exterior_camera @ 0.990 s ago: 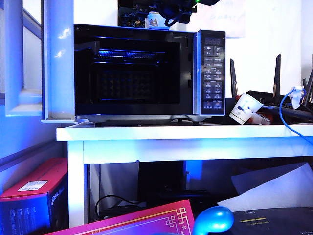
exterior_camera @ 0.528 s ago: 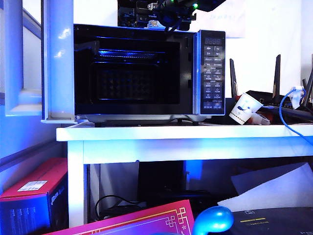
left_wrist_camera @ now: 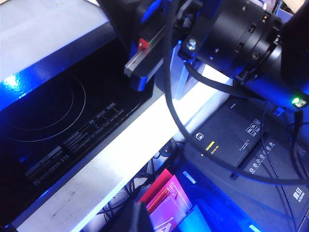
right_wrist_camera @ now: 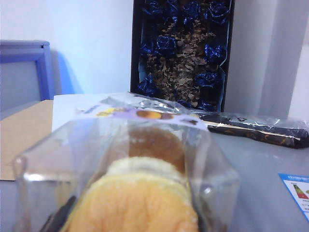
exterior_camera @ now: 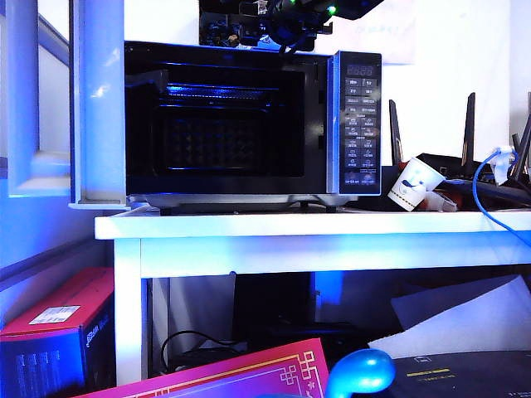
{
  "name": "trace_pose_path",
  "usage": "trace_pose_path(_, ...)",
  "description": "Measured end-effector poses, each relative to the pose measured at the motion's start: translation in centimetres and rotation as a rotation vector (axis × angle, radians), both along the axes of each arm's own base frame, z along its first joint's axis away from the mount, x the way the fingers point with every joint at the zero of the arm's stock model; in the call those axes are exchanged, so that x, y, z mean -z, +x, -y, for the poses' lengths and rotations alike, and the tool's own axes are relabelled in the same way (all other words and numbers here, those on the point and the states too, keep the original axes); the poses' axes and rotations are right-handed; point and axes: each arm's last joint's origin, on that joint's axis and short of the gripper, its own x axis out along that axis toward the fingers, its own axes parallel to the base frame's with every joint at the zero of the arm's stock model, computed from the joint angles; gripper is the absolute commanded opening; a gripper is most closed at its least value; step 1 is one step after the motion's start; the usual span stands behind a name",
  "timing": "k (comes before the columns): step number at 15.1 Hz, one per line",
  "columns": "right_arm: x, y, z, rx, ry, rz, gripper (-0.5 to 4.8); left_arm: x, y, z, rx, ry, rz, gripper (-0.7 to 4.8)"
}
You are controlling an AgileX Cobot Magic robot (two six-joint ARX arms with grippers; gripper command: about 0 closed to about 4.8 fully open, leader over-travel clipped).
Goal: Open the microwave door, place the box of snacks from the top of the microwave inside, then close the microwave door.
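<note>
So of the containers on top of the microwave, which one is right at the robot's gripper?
The clear box of snacks with yellowish cakes, filling the right wrist view; the dark box of blue pieces stands upright behind it.

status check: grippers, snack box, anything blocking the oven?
Right gripper on top of the microwave, at the box of snacks; grip unconfirmed. Left gripper shut and empty. Microwave door open, cavity unobstructed.

The exterior camera faces the microwave front from low down. The left wrist camera looks down over its top; the right wrist camera sits against the box of snacks.

Glossy black microwave, white surface under it, clear box of snacks with yellowish-tan cakes.
</note>
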Motion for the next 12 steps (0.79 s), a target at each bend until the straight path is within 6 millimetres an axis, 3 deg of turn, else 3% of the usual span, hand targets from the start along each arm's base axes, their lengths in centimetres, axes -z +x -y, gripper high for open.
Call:
trace_pose_path(2, 0.00, 0.00, 0.00, 0.000, 0.000, 0.000, 2.89, 0.00, 0.00, 0.00, 0.000, 0.000, 0.000, -0.06)
trace_pose_path(3, 0.00, 0.00, 0.00, 0.000, 0.000, 0.000, 2.63, 0.00, 0.00, 0.00, 0.000, 0.000, 0.000, -0.06)
trace_pose_path(12, -0.48, -0.43, 0.22, 0.001, -0.045, -0.042, 2.60, 0.01, 0.00, 0.00, 0.000, 0.000, 0.000, -0.06)
